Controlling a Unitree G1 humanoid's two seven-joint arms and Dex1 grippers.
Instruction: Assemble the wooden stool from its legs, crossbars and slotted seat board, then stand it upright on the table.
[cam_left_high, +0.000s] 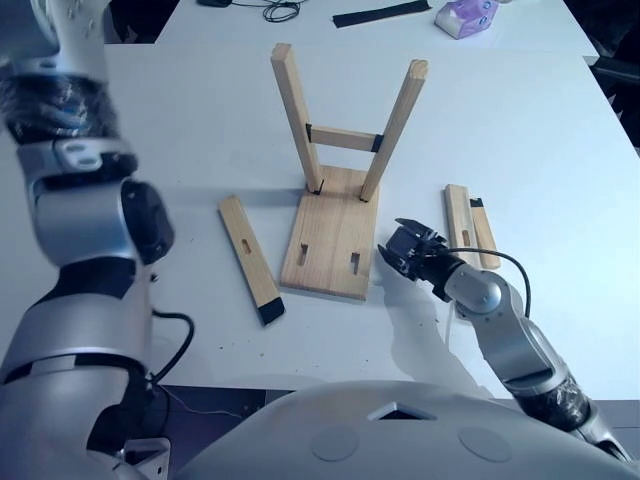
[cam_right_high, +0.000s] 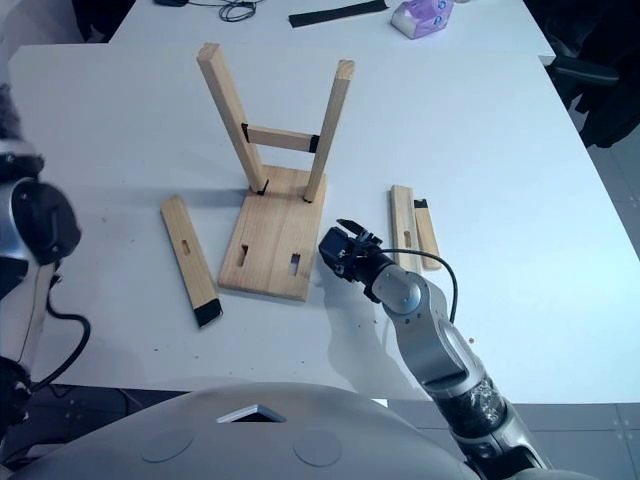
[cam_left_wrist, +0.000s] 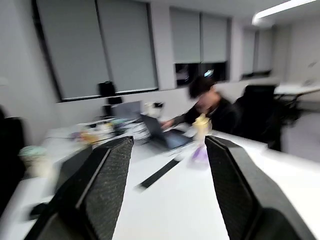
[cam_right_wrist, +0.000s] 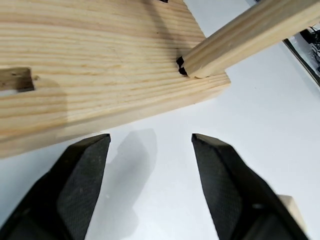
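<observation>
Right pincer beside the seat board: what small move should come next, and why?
Probably swing the open right pincer over to the loose leg just to its right and close on it: the seat board has two legs standing at its far end, but both near slots are empty.

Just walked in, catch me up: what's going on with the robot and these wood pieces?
A wooden stool is partly built. The seat board lies flat on the table with two legs standing in its far slots, joined by a crossbar; its near slots are empty. A loose leg lies left of the board, two more pieces right of it. The right claw is open beside the board's near right corner, holding nothing. The left claw is open and raised, away from the parts.
</observation>
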